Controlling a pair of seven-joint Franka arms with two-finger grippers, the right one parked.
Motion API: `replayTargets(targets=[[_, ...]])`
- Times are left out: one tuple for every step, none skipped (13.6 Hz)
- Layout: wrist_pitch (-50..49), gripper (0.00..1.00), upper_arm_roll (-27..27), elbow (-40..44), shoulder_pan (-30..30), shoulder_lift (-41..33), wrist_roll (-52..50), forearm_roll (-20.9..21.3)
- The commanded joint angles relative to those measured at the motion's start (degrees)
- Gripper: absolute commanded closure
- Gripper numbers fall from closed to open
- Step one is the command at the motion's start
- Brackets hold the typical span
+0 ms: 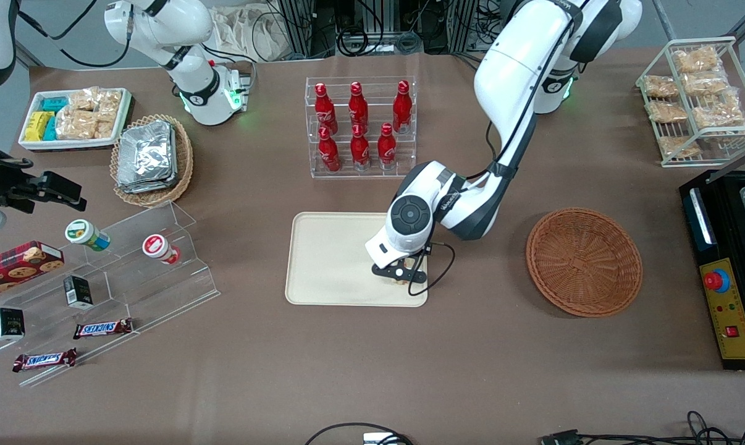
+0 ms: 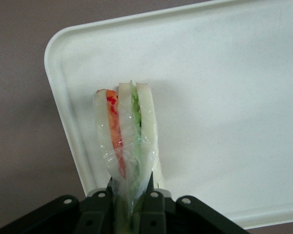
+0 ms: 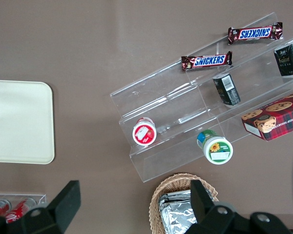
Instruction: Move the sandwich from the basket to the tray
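The end effector (image 2: 131, 192) grips the film-wrapped sandwich (image 2: 127, 134) by its narrow end over the tray (image 2: 224, 73), near one corner; it looks light, soft and crushable, so a gentle pinch suits.

Wrapped sandwich (image 2: 127, 131) in gripper (image 2: 132, 197) above tray (image 2: 224, 97).

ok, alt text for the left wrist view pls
The gripper is shut on a plastic-wrapped sandwich with orange and green filling, held over a corner area of the cream tray. Brown table shows past the tray's rim.
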Motion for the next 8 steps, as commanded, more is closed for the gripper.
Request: replayTargets(targets=[[0.1, 0.0, 1.0, 0.8, 0.2, -0.1, 0.6, -0.3], [-0.2, 0.0, 1.1, 1.0, 0.2, -0.7, 0.3, -0.3], [-0.7, 0.0, 1.1, 0.9, 0.2, -1.9, 0.1, -0.3], [-2.7, 0.0, 1.1, 0.9, 0.3, -3.3, -0.1, -0.3], [-5.6, 0.0, 1.2, 1.0, 0.7, -4.8, 0.2, -0.3], [-8.0, 0.0, 1.2, 0.8, 1.7, -6.8, 0.5, -0.2], [-10.0, 0.0, 1.2, -0.8, 2.6, -9.1, 0.6, -0.2], [-11.5, 0.0, 1.1, -4.0, 4.2, -11.9, 0.8, -0.3]])
